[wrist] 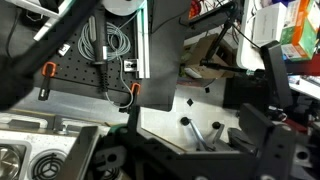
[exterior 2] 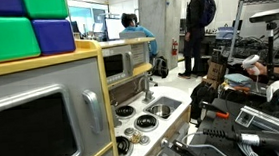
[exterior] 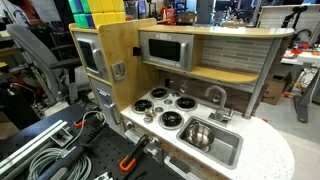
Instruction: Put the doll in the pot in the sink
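The steel pot (exterior: 198, 134) stands in the left part of the silver sink (exterior: 230, 152) of the toy kitchen, under the curved faucet (exterior: 214, 95). The sink also shows in an exterior view (exterior 2: 165, 110) and at the lower left edge of the wrist view (wrist: 12, 155). A tiny tan thing that may be the doll (exterior: 148, 116) lies at the stove's front between the two front burners, too small to make out. My gripper (wrist: 200, 135) shows only in the wrist view. Its dark fingers are spread over a white surface, away from the sink, with nothing between them.
Four black-and-white burners (exterior: 165, 108) lie beside the sink. A toy microwave (exterior: 163, 50) sits above them and an oven door (exterior 2: 28, 132) is nearby. Cables and orange clamps (exterior: 128, 160) lie on the black board beside the kitchen. People stand in the background (exterior 2: 197, 23).
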### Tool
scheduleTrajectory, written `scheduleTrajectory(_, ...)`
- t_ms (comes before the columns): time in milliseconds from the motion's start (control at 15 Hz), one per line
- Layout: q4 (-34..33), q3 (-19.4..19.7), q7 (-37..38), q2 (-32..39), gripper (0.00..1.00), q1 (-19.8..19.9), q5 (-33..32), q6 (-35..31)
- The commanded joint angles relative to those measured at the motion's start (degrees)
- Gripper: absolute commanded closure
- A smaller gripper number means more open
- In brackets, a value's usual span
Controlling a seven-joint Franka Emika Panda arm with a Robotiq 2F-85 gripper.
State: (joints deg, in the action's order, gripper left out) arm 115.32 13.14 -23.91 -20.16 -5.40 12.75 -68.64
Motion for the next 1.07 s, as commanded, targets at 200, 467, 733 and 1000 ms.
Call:
scheduleTrajectory(200, -0.2, -2.03, -0.69, 0.28, 0.0, 2.49, 0.41, 0.31)
scheduleTrajectory(467, -0.2, -2.03, -0.69, 0.28, 0.0, 2.49, 0.41, 0.31)
scheduleTrajectory(733, 2.55, -3.16, 1.93, -0.08, 0.0, 3.67, -1.37, -4.1)
scheduleTrajectory(1000, 7.43, -3.59, 6.28, 7.27, 0.0, 5.55, 2.27, -17.96)
